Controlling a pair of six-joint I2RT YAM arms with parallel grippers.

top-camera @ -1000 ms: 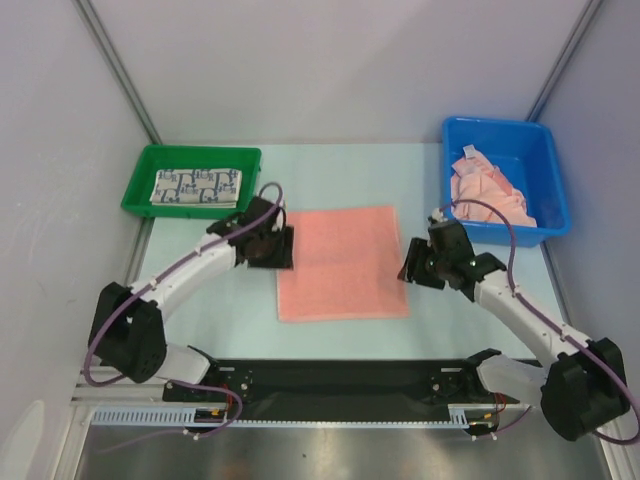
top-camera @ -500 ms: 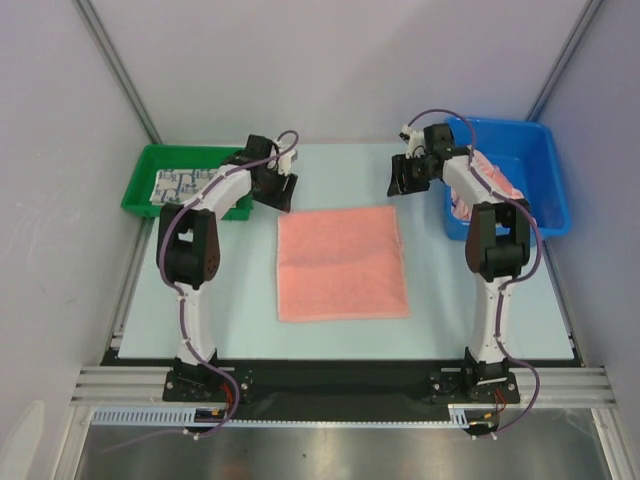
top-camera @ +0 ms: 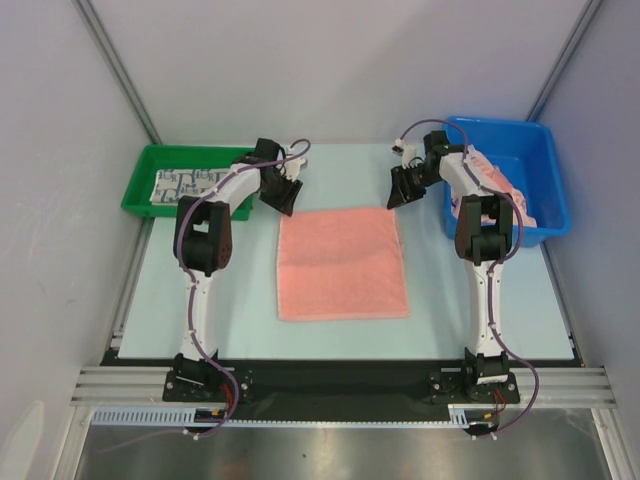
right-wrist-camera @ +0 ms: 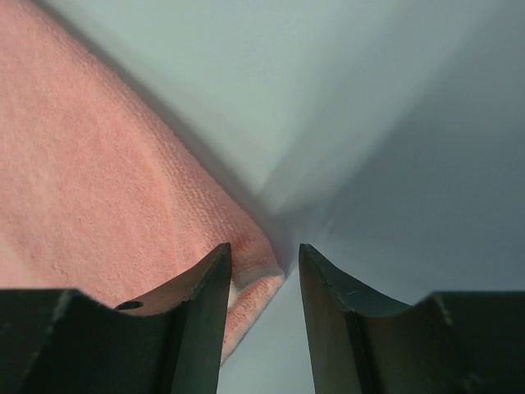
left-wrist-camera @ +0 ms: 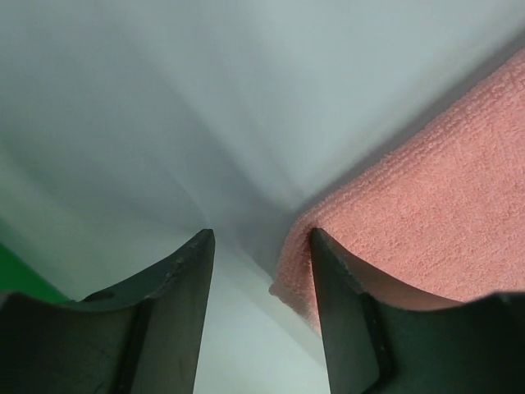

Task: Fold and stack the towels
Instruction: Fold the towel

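1. Towel check from us: the salmon-pink towel [top-camera: 342,263] lies spread flat in the middle of the worktop [top-camera: 200,310], with its edges roughly square to the worktop's own.
2. We see the left fingers [left-wrist-camera: 168,328] down at the towel's 11 o'clock corner. In the left wrist view they're spread apart. The corner tip pokes into the gap between them, right beside the finger on the right of that view. Nothing is pinched.
3. We see the right fingers [right-wrist-camera: 193,328] at the 1 o'clock corner, and it's much the same there. They're spread, and the corner tip lies in the gap, tucked against the finger on the left of that view. They aren't clamped on the cloth.
4. Off at 10 o'clock sits a green tray [top-camera: 138,190]. Inside it we spot a folded patterned towel [top-camera: 195,186], white with blue-grey print, lying flat.
5. Over at 2 o'clock is a blue bin [top-camera: 530,175] holding crumpled pink towels [top-camera: 495,190]. The right arm crosses in front of part of that pile, so we can't say how many are in it.
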